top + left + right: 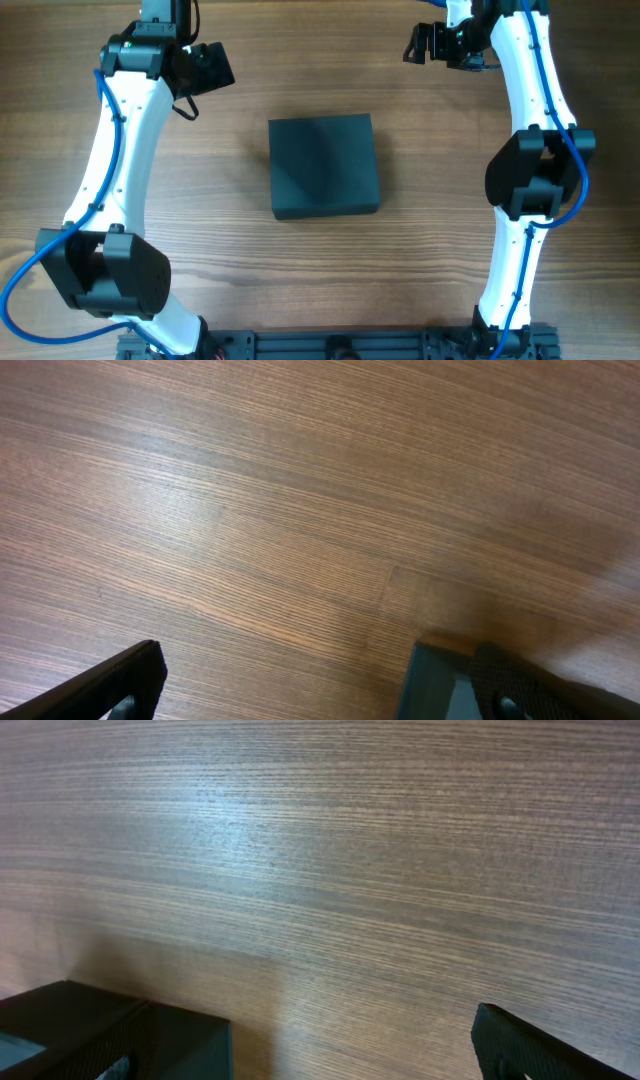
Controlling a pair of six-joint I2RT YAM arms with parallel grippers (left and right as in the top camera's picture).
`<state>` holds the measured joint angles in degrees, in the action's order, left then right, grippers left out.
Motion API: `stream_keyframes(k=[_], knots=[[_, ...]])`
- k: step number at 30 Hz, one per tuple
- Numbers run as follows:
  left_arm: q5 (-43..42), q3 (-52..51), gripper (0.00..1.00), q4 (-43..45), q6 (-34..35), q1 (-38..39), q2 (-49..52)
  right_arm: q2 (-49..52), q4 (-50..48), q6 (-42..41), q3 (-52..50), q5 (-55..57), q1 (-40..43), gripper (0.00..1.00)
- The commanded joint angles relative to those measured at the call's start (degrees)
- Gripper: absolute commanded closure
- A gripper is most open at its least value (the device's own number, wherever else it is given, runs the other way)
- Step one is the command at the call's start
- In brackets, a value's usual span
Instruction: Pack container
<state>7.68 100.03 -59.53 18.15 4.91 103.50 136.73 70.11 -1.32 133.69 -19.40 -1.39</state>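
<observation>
The container [323, 165] lies shut and flat on the wooden desk [420, 260]; it sits between the two sets of jaws and nearer the robot's base than either, and in the overhead view neither set touches it.

The left jaws stand spread wide at the end of the left arm [120, 150], toward the far edge of the desk; from them the container lies over toward the right jaws and a little back toward the base, near but apart. In the left wrist view one dark finger [120, 682] shows at the lower left and the other [545, 685] at the lower right; bare wood grain fills most of the gap between them. A teal corner of the container [432, 678] shows low in that picture, just inside the right-hand finger.

The right jaws are spread wide too, at the end of the right arm [535, 150], also toward the far edge; from them the container lies over toward the left jaws and back toward the base, apart. In the right wrist view a textured finger [120, 1055] shows at the lower left and its partner [545, 1045] at the lower right; bare desk lies between them, and nothing is pinched. A dark boxy edge [185, 1040] sits just beside the left-hand finger; it is too dark and cropped to tell whether it is the container.
</observation>
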Motion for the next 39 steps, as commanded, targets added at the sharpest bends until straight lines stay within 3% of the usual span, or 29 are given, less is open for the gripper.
stream_keyframes(k=[1,10,17,26,33,39], knots=[[0.8,0.3,0.0,0.2,0.1,0.0,0.1,0.5,-1.3,-0.8,1.5,0.6,-0.1,0.0],[0.8,0.3,0.0,0.2,0.1,0.0,0.1,0.5,-10.1,-0.8,1.5,0.6,-0.1,0.0],[0.8,0.3,0.0,0.2,0.1,0.0,0.1,-3.1,-11.4,-0.8,1.5,0.6,-0.1,0.0],[0.8,0.3,0.0,0.2,0.1,0.0,0.1,-36.5,-11.4,-0.8,1.4,0.6,-0.1,0.0],[0.8,0.3,0.0,0.2,0.1,0.0,0.1,-54.7,-9.5,0.2,0.4,0.6,-0.5,0.0],[0.8,0.3,0.0,0.2,0.1,0.0,0.1,-76.7,-16.6,13.8,-21.1,4.4,-5.4,0.0]])
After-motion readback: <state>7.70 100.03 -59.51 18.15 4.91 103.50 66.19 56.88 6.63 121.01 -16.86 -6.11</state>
